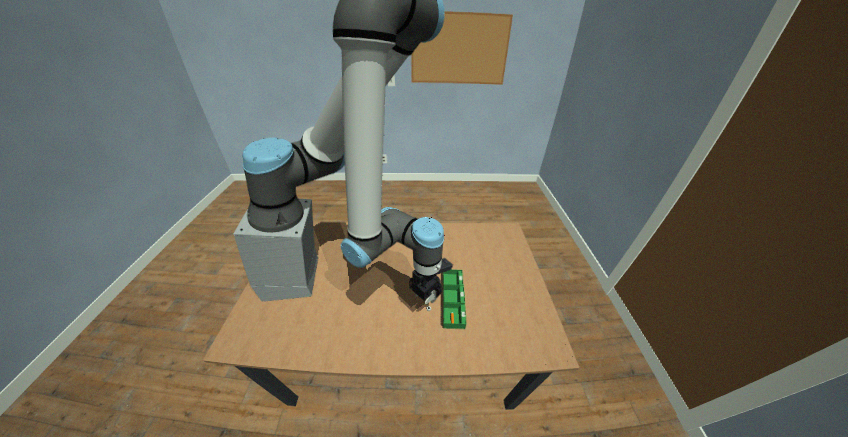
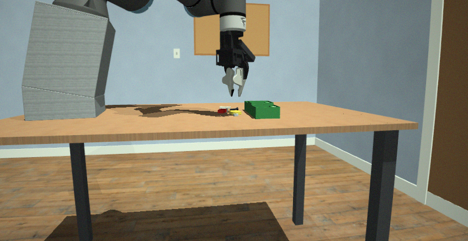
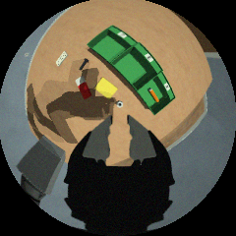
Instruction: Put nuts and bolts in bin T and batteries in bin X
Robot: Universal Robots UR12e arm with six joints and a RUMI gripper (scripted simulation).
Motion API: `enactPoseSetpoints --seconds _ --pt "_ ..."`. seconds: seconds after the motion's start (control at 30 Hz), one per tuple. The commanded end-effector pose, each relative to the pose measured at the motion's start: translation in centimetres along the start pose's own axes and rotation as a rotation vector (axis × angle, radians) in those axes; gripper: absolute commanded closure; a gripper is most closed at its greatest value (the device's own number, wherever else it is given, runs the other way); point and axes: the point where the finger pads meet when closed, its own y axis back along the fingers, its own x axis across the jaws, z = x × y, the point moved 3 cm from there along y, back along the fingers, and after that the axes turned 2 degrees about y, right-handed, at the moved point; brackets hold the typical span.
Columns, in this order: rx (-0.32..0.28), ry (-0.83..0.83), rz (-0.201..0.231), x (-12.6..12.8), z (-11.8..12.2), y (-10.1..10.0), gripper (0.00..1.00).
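Note:
My gripper (image 1: 429, 300) (image 2: 235, 95) (image 3: 119, 115) is slightly open and empty, above the table left of the bins. A small metal nut (image 1: 427, 307) (image 2: 235, 114) (image 3: 119, 104) lies on the table just beyond the fingertips in the wrist view. A dark bolt (image 2: 234, 108) (image 3: 84, 64) lies farther off, beside the bins. An orange battery (image 1: 452, 318) (image 3: 153, 95) lies in the near green bin (image 1: 454, 325) (image 2: 267, 112). The middle bin (image 3: 129, 69) and far bin (image 3: 105, 45) look empty. All three bins are upright in a row; their label marks are too small to read.
A yellow block (image 2: 235, 112) (image 3: 106, 88) lies between the nut and a red block (image 2: 222, 110) (image 3: 85, 90). A small pale thing touches or nearly touches the red block. A white domino-like tile (image 3: 61, 58) lies farther left.

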Motion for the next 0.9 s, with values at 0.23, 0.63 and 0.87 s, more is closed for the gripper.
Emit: enactPoseSetpoints --seconds 0.23,0.63,0.87 --pt "0.000 0.000 0.001 0.0 0.0 -1.6 0.82" --pt "0.000 0.000 0.001 0.1 0.0 -5.6 0.82" --pt "0.000 0.000 0.001 0.1 0.0 -5.6 0.82"
